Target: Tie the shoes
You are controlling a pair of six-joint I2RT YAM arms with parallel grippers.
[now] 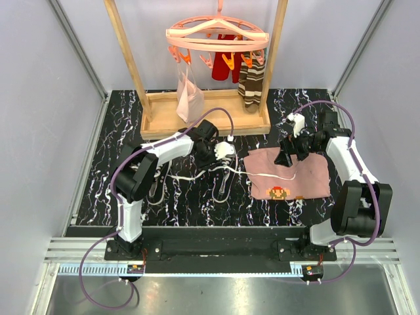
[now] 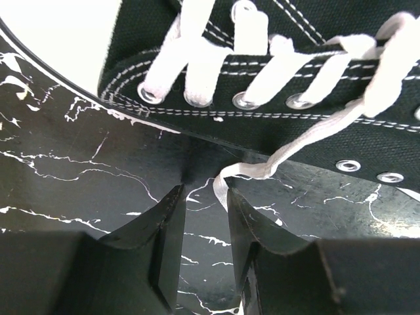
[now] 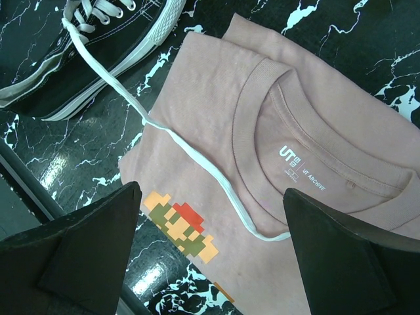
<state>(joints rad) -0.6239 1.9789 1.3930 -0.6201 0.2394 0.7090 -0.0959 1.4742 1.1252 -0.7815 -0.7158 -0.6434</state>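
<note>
One black canvas shoe (image 1: 222,185) with a white sole lies at the table's middle; it fills the top of the left wrist view (image 2: 262,85), showing eyelets and white laces. The second shoe (image 1: 157,187) lies partly under my left arm. My left gripper (image 1: 224,161) is open, low beside the shoe; a loose lace (image 2: 226,180) curls between its tips (image 2: 205,191), touching the right finger. A long lace (image 1: 269,175) runs from the shoe (image 3: 85,59) across the pink shirt (image 3: 315,105). My right gripper (image 1: 285,157) hovers wide open (image 3: 211,190) over that lace (image 3: 197,161).
The pink shirt with a pixel figure (image 1: 289,174) lies flat at the right. A wooden rack (image 1: 203,121) stands at the back with a pink hanger (image 1: 216,36), striped socks (image 1: 251,85), a red item and a pale cloth. Grey walls close both sides.
</note>
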